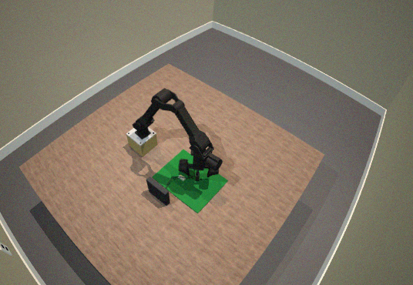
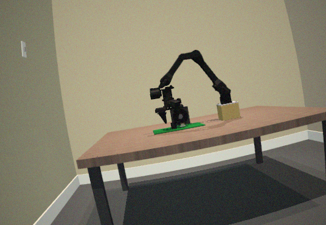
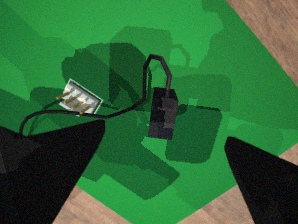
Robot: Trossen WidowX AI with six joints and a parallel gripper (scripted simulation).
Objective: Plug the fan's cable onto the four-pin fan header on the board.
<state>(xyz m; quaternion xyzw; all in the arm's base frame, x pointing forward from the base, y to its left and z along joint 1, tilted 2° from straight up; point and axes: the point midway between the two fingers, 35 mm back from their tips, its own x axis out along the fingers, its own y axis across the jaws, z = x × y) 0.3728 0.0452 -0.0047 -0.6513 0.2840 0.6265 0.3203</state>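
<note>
A wood-topped table [image 1: 250,137] [image 2: 128,138] carries the whole setup. The black arm [image 1: 186,122] [image 2: 207,69] rises from a yellowish base block [image 1: 143,146] [image 2: 228,111], arches over and points its wrist downward above the green board [image 1: 198,202] [image 2: 197,124] [image 3: 200,30]. The board lies flat on the table, near the block. The dark, square fan [image 1: 158,191] [image 2: 185,112] stands upright just beside one edge of the board.

The gripper [image 1: 197,173] [image 2: 169,124] [image 3: 164,134] is low over the board, its two fingers spread almost fully, with nothing clasped. In the wrist view the black plug [image 1: 197,175] [image 3: 163,114] appears in the span between the fingers, with visible space on either side. The plug is over the board, unmated, to one side of the white header [image 1: 181,177] [image 2: 182,125] [image 3: 82,95]. The thin black cable [image 3: 145,85] loops from one end of the plug and passes close by the header. Brass-colored pins [image 3: 77,103] are exposed in the header
</note>
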